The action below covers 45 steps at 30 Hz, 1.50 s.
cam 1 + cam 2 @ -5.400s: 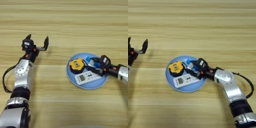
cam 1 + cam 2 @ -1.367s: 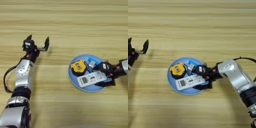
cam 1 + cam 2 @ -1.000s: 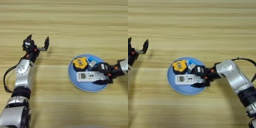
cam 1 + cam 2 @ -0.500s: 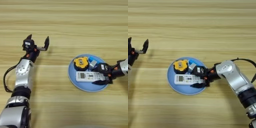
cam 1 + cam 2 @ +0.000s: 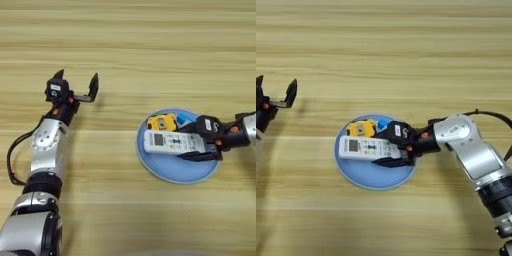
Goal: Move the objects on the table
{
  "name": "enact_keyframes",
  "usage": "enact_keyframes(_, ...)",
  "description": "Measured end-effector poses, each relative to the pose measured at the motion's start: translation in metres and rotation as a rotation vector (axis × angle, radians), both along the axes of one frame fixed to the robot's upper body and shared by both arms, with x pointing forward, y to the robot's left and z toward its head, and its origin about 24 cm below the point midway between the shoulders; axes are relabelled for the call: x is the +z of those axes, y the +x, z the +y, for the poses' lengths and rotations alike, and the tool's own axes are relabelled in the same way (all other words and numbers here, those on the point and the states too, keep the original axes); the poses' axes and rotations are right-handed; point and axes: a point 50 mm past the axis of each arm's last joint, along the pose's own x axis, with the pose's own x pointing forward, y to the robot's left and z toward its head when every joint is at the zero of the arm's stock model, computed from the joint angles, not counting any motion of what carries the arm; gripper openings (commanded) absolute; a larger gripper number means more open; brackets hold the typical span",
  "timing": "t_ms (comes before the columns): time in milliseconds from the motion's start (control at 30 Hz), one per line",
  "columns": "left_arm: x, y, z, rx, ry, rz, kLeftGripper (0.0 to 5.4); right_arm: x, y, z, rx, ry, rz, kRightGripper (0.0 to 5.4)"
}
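Observation:
A slim white remote (image 5: 170,142) lies crosswise over the light blue plate (image 5: 176,170), its screen end reaching the plate's left rim. My right gripper (image 5: 184,144) comes in from the right and is shut on the remote's right half, one black finger behind it and one in front. Whether the remote is raised off the plate I cannot tell. Behind the remote on the plate are the yellow-and-black tape measure (image 5: 160,122) and the small blue block (image 5: 184,119), both partly hidden. My left gripper (image 5: 76,86) is parked far left over the table (image 5: 150,55), open and holding nothing.
My right arm (image 5: 476,155) stretches across the wood from the lower right corner to the plate. My left arm (image 5: 45,155), with a black cable, runs up the left side.
The right gripper took hold of the remote, turned it from slanted to level and carried it left towards the plate's left rim. The left arm has stayed still.

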Motion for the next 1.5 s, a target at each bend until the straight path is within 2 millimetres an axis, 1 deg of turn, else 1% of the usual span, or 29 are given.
enact_keyframes(267,0.001,0.001,0.000,-0.001,0.001,-0.007,5.40,0.017,-0.001,0.001,-0.019,0.118,-0.046,2.91)
enact_keyframes(867,0.005,0.002,0.000,-0.013,0.003,-0.029,5.40,0.023,-0.001,0.000,-0.165,0.384,-0.079,2.91)
enact_keyframes(1167,0.009,0.001,0.001,-0.041,-0.017,-0.057,5.40,0.021,0.005,-0.001,-0.260,0.458,-0.107,2.91)
enact_keyframes(1233,0.014,0.001,-0.001,-0.067,-0.020,-0.084,5.40,0.020,0.005,-0.002,-0.271,0.465,-0.111,2.91)
enact_keyframes(1333,0.030,-0.002,-0.007,-0.158,-0.065,-0.177,5.40,0.017,0.004,-0.002,-0.277,0.471,-0.103,2.91)
enact_keyframes(1467,0.043,-0.019,-0.025,-0.415,-0.192,-0.240,5.40,0.013,0.005,-0.001,-0.286,0.482,-0.091,2.91)
enact_keyframes(1500,0.044,-0.021,-0.028,-0.447,-0.202,-0.239,5.40,0.013,0.005,-0.001,-0.284,0.486,-0.093,2.91)
